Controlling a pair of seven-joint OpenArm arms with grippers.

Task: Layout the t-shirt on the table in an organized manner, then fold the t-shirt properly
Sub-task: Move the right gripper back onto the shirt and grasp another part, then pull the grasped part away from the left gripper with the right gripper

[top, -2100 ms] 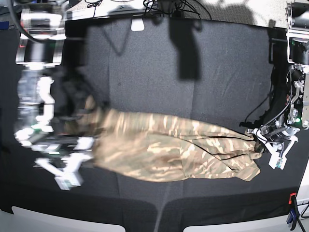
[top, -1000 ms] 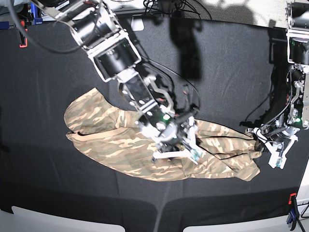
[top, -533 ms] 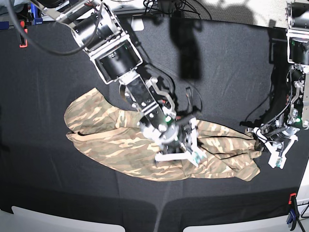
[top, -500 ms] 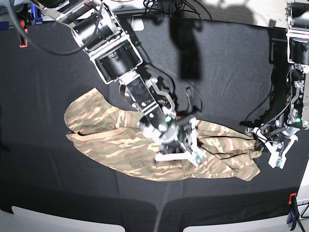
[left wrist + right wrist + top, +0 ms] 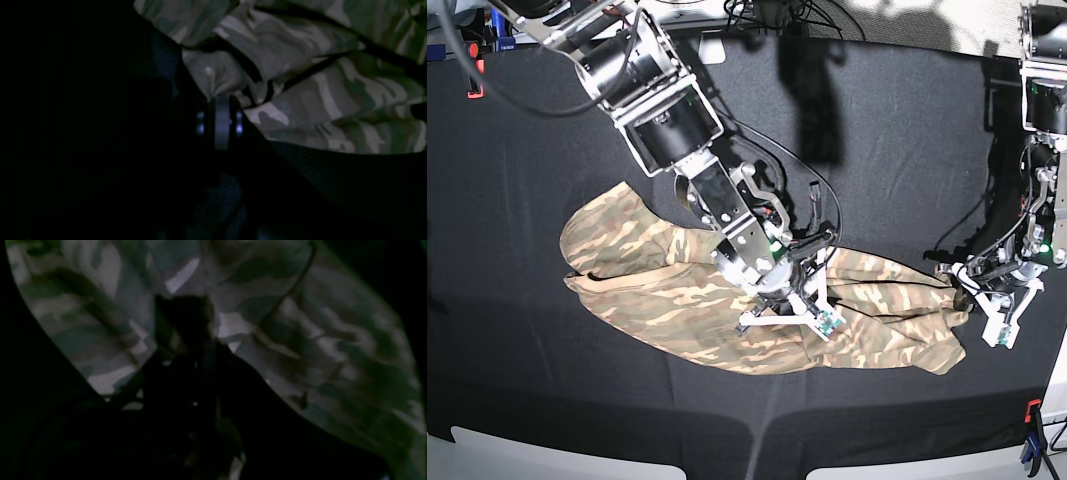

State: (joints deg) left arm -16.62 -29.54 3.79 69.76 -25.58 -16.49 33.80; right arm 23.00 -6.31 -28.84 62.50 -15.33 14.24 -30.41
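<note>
The camouflage t-shirt lies bunched in a long creased strip across the black table. My right gripper reaches down from the upper left onto the strip's middle and is shut on a fold of it. In the right wrist view its dark fingers press into the t-shirt. My left gripper is shut on the strip's right end. The left wrist view shows that gripper pinching a tuft of the t-shirt.
A red-and-blue clamp sits at the front right edge and a red clamp at the back left. Cables and a white piece lie along the far edge. White corner panels line the front edge.
My right gripper has closed from wide open onto the middle of the shirt and sunk slightly into the fabric. The left arm and the shirt's ends have stayed in place.
</note>
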